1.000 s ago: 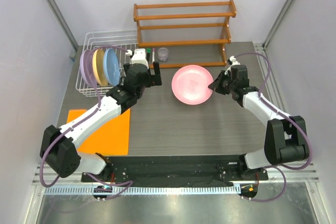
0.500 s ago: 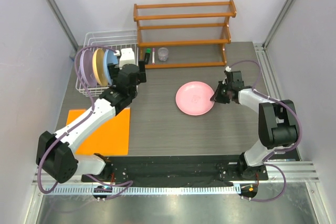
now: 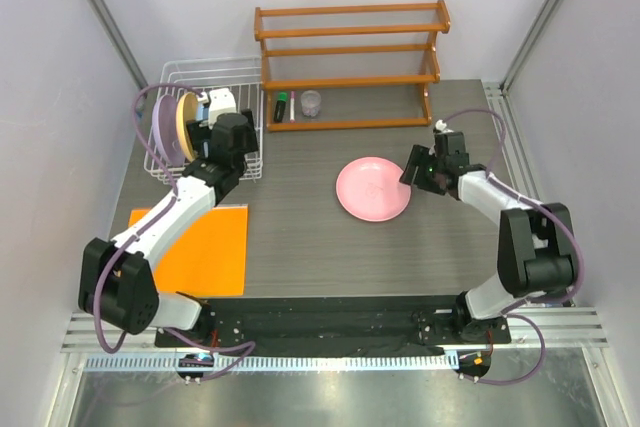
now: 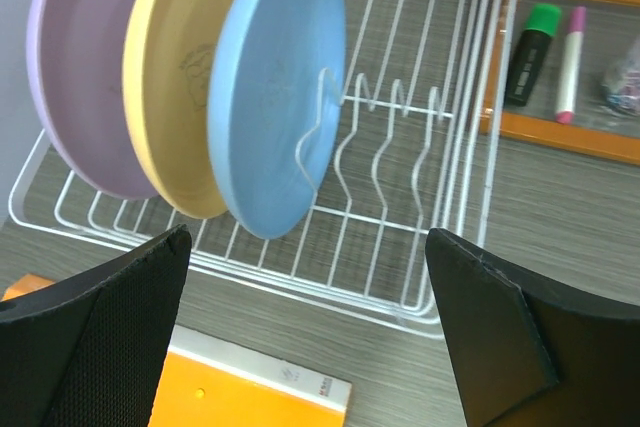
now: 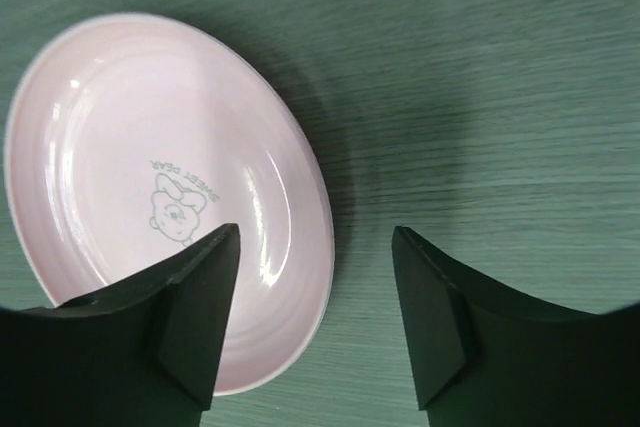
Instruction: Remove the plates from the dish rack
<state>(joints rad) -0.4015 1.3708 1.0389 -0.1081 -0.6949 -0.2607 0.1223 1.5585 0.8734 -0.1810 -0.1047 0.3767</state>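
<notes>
The pink plate (image 5: 150, 207) bears the words "SWEET BEAR" above a small bear drawing.

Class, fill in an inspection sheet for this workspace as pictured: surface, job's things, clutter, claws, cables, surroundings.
Surface: grey wood-grain table, orange mat at its near left.
Job's things: pink plate flat on the table; light blue plate, yellow plate and lavender plate upright in the dish rack.
Clutter: green marker, pink marker and clear cup on the wooden shelf's bottom tier.
Claws: left claw open, facing the rack; right claw open over the pink plate's rim, holding nothing.
Cables: left cable and right cable, purple, loop off the arms.
Surroundings: pale walls, metal frame posts.
</notes>
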